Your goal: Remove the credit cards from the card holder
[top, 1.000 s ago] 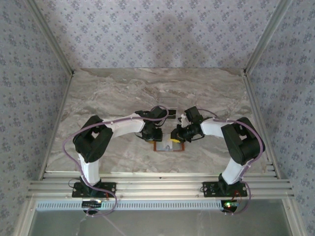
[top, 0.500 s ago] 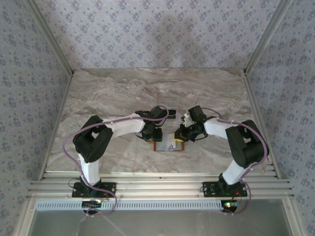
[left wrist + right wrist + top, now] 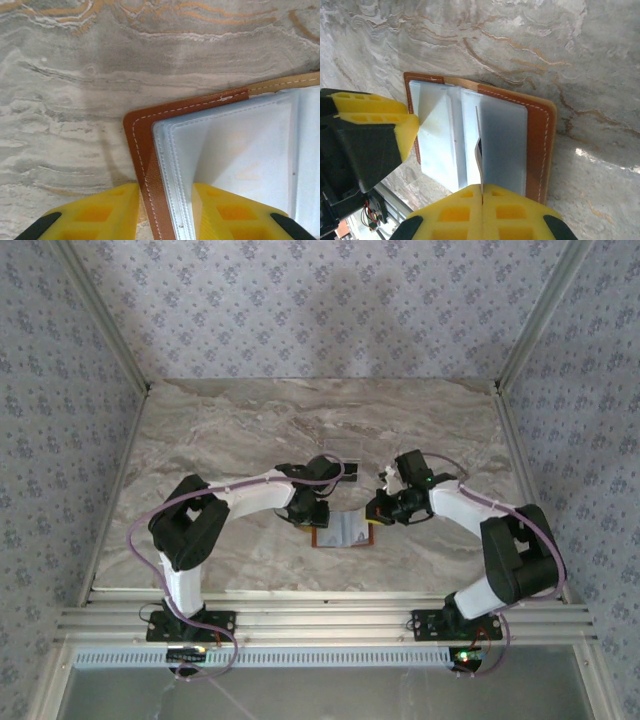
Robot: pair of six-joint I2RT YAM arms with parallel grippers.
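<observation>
Card holder lies open on the desk, between the two arms, tan cover down, clear sleeves facing up. Main risk, as I judge it: the right gripper has hold of a thin pale sheet standing on edge from the middle of the sleeves. Cannot tell whether this is one of the credit cards or only a sleeve page; a dark sliver sits just behind it. If it is a page, a pull would drag or tip the whole holder rather than free a card, and could strain the stitching. If it is a card, the bite is narrow and on slick stock, so it may slip out or bend. Second risk: the left gripper anchors one corner only, so the holder could pivot or slide free under a sideways tug. The arms are also close together. Jaws: right pair together, pinched on that sheet. Left pair partly apart, straddling the holder's edge, with leather and sleeve edges between the fingers; looks like a hold, firmness unclear.
</observation>
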